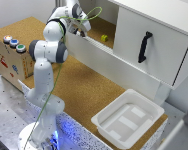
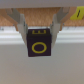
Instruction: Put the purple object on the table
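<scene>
In the wrist view a dark purple cube (image 2: pixel 39 44) with a yellow ring and yellow marks on its faces sits between my two fingers (image 2: pixel 21 24). My gripper (image 2: pixel 40 33) is shut on its sides. Behind the cube runs a white ledge, with brown cork beyond that. In the exterior view my gripper (image 1: pixel 84 31) hangs at the front lip of the white cabinet's shelf, and the arm hides the cube there. The cork table (image 1: pixel 89 87) stretches below and toward the exterior view's right.
A small yellow-green object (image 1: pixel 104 37) lies on the cabinet shelf. The cabinet door (image 1: pixel 149 45) has a black handle. A white bin (image 1: pixel 128 117) sits at the table's near right. A cardboard box with coloured buttons (image 1: pixel 11 55) stands at the left.
</scene>
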Robot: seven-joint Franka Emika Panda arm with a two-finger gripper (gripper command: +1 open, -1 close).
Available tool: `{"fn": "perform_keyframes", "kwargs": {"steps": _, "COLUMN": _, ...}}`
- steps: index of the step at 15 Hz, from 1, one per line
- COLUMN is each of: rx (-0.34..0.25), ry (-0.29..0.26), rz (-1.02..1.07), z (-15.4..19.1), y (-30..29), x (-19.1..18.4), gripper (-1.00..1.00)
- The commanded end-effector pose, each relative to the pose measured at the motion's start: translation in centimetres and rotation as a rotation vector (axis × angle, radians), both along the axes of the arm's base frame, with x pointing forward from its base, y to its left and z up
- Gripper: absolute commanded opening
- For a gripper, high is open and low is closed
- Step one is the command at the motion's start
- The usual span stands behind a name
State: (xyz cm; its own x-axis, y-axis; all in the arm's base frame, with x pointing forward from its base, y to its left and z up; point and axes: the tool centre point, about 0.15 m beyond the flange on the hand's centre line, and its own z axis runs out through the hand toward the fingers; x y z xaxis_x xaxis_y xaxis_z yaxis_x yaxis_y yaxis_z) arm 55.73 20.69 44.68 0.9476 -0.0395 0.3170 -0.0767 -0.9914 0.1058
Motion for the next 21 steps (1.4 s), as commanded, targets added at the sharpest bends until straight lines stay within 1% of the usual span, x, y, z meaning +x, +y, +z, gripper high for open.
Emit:
{"fn": "perform_keyframes", "kwargs": {"steps": 1, "rx": 0.157, "ry": -0.167, "rz": 0.190, "z": -3.8, "y": -4.4, "x": -9.1, "gripper": -1.00}}
{"fn": "perform_keyframes", "kwargs": {"steps": 3, "rx": 0.145, "ry": -0.146, "rz": 0.138, "z": -5.2, "y": -5.2, "x": -10.7, "gripper": -1.00}}
{"fn": "perform_keyframes", "kwargs": {"steps": 4, "rx": 0.159, "ry": -0.115, "rz": 0.099, "z": -6.1, "y": -5.5, "x": -11.4, "gripper": -1.00}}
{"fn": "perform_keyframes", "kwargs": {"steps": 5, "rx": 0.175, "ry": -0.104, "rz": 0.071, "z": -6.7, "y": -5.9, "x": -11.9, "gripper": -1.00}}
{"fn": "perform_keyframes", "kwargs": {"steps": 6, "rx": 0.160, "ry": -0.083, "rz": 0.057, "z": -7.7, "y": -6.0, "x": -12.4, "gripper": -1.00}}
{"fn": "perform_keyframes", "kwargs": {"steps": 8, "rx": 0.172, "ry": -0.024, "rz": 0.031, "z": -10.5, "y": -6.2, "x": -13.1, "gripper": -1.00}}
{"fn": "perform_keyframes", "kwargs": {"steps": 9, "rx": 0.209, "ry": 0.008, "rz": 0.029, "z": -12.4, "y": -6.2, "x": -13.3, "gripper": -1.00}}
{"fn": "perform_keyframes", "kwargs": {"steps": 10, "rx": 0.228, "ry": 0.059, "rz": 0.035, "z": -14.1, "y": -6.2, "x": -13.4, "gripper": -1.00}}
{"fn": "perform_keyframes", "kwargs": {"steps": 11, "rx": 0.241, "ry": 0.093, "rz": 0.028, "z": -15.7, "y": -6.6, "x": -13.4, "gripper": -1.00}}
{"fn": "perform_keyframes", "kwargs": {"steps": 13, "rx": 0.239, "ry": 0.147, "rz": 0.017, "z": -18.1, "y": -7.8, "x": -13.2, "gripper": -1.00}}
{"fn": "perform_keyframes", "kwargs": {"steps": 15, "rx": 0.232, "ry": 0.160, "rz": 0.015, "z": -20.0, "y": -8.6, "x": -12.8, "gripper": -1.00}}
{"fn": "perform_keyframes", "kwargs": {"steps": 17, "rx": 0.233, "ry": 0.140, "rz": 0.002, "z": -21.0, "y": -8.7, "x": -12.0, "gripper": -1.00}}
{"fn": "perform_keyframes", "kwargs": {"steps": 18, "rx": 0.236, "ry": 0.120, "rz": 0.003, "z": -20.9, "y": -8.4, "x": -11.3, "gripper": -1.00}}
{"fn": "perform_keyframes", "kwargs": {"steps": 19, "rx": 0.227, "ry": 0.100, "rz": 0.002, "z": -20.7, "y": -8.1, "x": -10.6, "gripper": -1.00}}
{"fn": "perform_keyframes", "kwargs": {"steps": 21, "rx": 0.200, "ry": 0.095, "rz": 0.006, "z": -21.0, "y": -7.8, "x": -10.1, "gripper": -1.00}}
